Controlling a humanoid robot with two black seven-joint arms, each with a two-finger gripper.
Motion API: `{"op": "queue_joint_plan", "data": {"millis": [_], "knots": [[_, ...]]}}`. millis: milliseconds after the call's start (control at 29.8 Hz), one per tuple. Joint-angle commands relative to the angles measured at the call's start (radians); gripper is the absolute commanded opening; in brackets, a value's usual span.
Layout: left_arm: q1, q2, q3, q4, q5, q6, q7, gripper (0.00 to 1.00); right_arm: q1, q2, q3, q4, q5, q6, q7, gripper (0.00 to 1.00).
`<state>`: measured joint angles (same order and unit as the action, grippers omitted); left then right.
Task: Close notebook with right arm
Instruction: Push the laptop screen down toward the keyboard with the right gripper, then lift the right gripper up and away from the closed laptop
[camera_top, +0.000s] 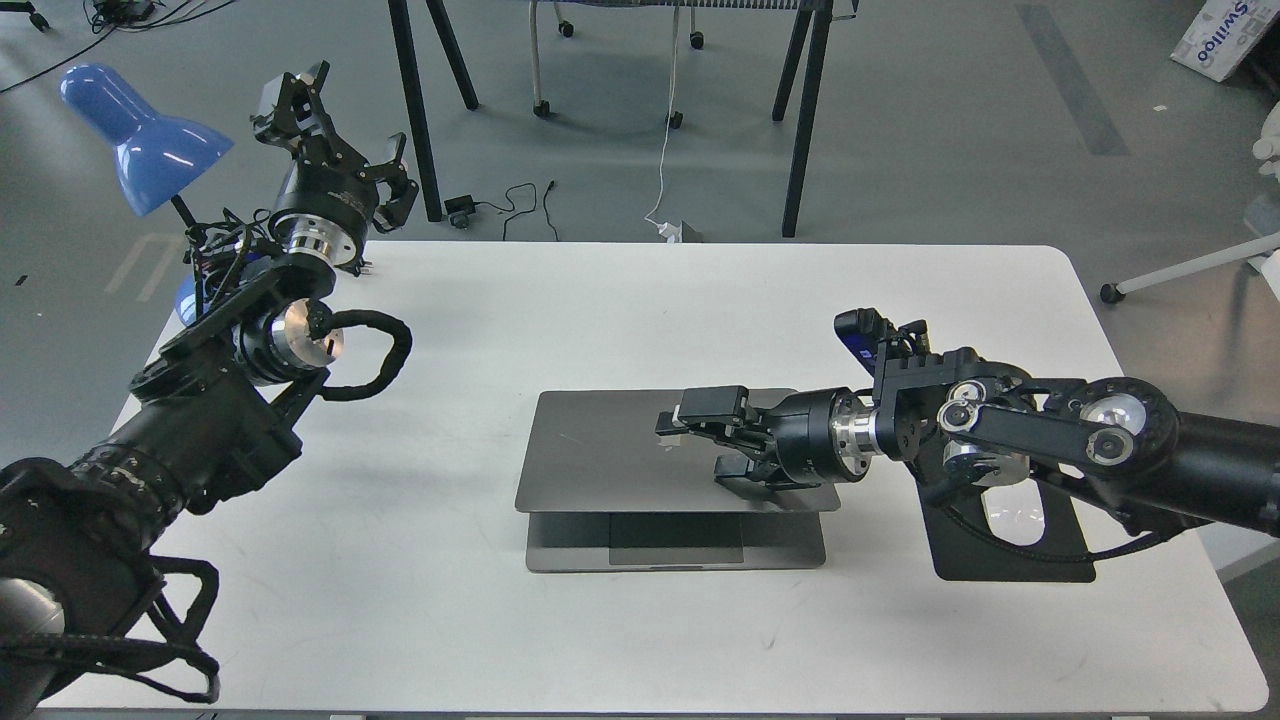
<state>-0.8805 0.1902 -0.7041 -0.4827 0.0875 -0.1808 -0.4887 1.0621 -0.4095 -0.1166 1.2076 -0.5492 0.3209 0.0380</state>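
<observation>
Notebook (620, 455): slim space-grey metal laptop, matte, rounded corners, lying at mid-table toward the near edge. The lid is tipped well down over the base but not shut; a strip of palm rest and the large trackpad (676, 540) shows beneath the lid's front edge.

Right arm (1060, 440): black jointed links with polished silver joint rings, entering from the right edge and reaching left, low over the lid. A small blue part sits near the wrist. Right gripper (690, 425): black claw over the lid's right half, at or just above its surface; actual contact cannot be confirmed. Fingers are spread apart.

Left arm (200, 400): same black build, with a braided cable loop, raised at the table's far-left corner, well apart from the notebook. Left gripper (340, 130): fingers spread wide, holding nothing, just beside the glossy blue lamp (140, 140) with its cone shade.

Table (700, 300): white, smooth, rounded corners, faint scuffs. Bare surface lies left of, behind and in front of the notebook. To its right, close by, a flat black mouse pad (1000, 560) carries a white mouse (1012, 512), both partly hidden under the right arm. Beyond the far edge: grey floor, black table legs, loose cables.
</observation>
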Motion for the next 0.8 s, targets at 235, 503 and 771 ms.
{"op": "queue_joint_plan", "data": {"millis": [235, 503, 771], "knots": [[0.000, 0.000, 0.000, -0.001, 0.000, 0.000, 0.000, 1.00, -0.045, 0.003, -0.064, -0.045, -0.014, -0.029, -0.003, 1.00], [0.000, 0.000, -0.002, -0.001, 0.000, 0.000, 0.000, 1.00, -0.090, 0.006, -0.066, -0.105, -0.020, -0.046, -0.003, 1.00], [0.000, 0.000, -0.002, 0.001, 0.000, 0.000, 0.000, 1.00, -0.071, -0.003, -0.037, -0.103, -0.009, -0.048, -0.001, 1.00]]}}
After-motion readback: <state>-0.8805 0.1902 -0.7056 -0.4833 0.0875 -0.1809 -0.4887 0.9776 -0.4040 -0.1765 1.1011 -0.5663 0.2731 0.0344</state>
